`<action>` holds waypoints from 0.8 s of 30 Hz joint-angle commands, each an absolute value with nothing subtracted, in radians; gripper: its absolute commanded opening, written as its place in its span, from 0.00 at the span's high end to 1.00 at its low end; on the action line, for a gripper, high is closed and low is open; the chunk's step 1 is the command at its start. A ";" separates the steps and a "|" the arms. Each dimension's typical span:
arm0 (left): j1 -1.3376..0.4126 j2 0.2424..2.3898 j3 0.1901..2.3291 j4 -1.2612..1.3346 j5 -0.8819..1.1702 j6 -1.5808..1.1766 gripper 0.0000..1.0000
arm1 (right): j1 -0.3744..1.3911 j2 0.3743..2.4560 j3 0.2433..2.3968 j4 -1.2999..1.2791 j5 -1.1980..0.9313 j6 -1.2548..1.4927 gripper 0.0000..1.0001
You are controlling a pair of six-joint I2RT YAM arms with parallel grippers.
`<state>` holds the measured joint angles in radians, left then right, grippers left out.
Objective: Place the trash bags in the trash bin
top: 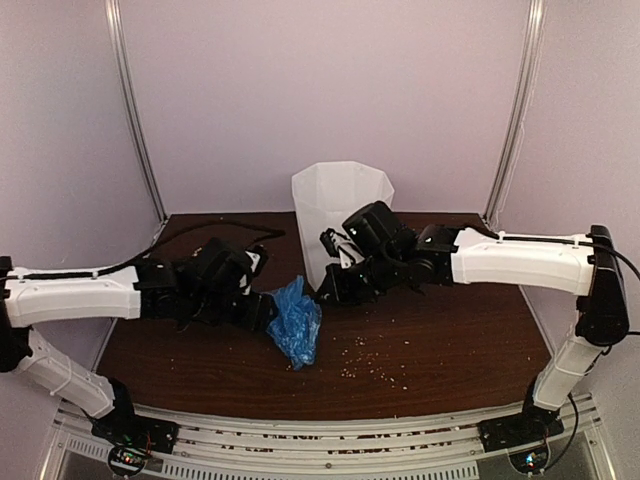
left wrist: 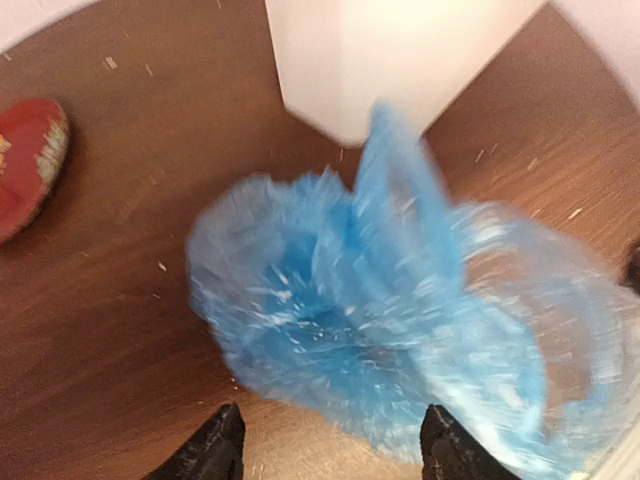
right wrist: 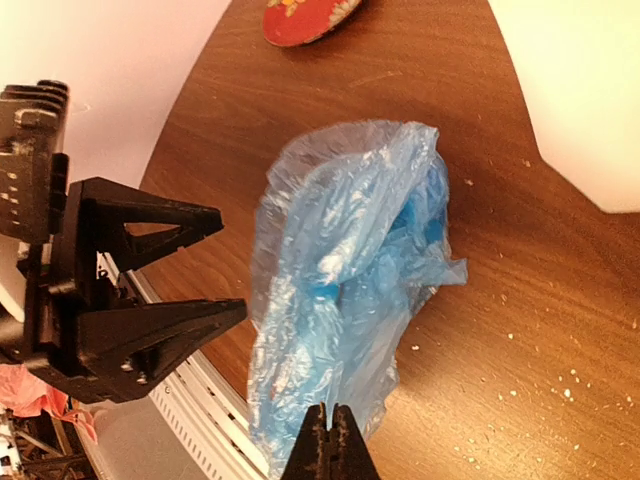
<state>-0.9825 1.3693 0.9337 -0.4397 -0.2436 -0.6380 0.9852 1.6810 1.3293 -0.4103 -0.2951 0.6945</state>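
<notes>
The light-blue trash bag [top: 295, 322] is crumpled on the brown table just in front of the white faceted trash bin [top: 340, 210]. My left gripper [top: 264, 306] is open at the bag's left side; in the left wrist view the blurred bag [left wrist: 380, 310] sits just ahead of the spread fingertips [left wrist: 222, 450], with the bin's base [left wrist: 400, 60] behind. My right gripper [right wrist: 328, 440] is shut, its tips pinching the film at the bag's [right wrist: 340, 290] near edge. The open left gripper [right wrist: 165, 275] shows left of the bag there.
A red flat object [left wrist: 25, 160] lies on the table left of the bin; it also shows in the right wrist view [right wrist: 300, 15]. Pale crumbs [top: 372, 362] are scattered on the table's front right. The white front rail [top: 320, 440] runs along the near edge.
</notes>
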 commanded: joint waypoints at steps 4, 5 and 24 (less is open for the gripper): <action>-0.973 0.955 0.879 -0.525 -0.273 -0.656 0.29 | 1.033 1.668 1.478 -0.635 -0.150 0.588 1.00; -0.971 0.933 0.874 -0.515 -0.233 -0.632 0.25 | 1.037 1.666 1.482 -0.644 -0.141 0.585 1.00; -0.873 1.452 1.012 -0.286 -0.022 -0.748 0.18 | 0.971 1.649 1.152 -0.524 -0.063 0.604 0.80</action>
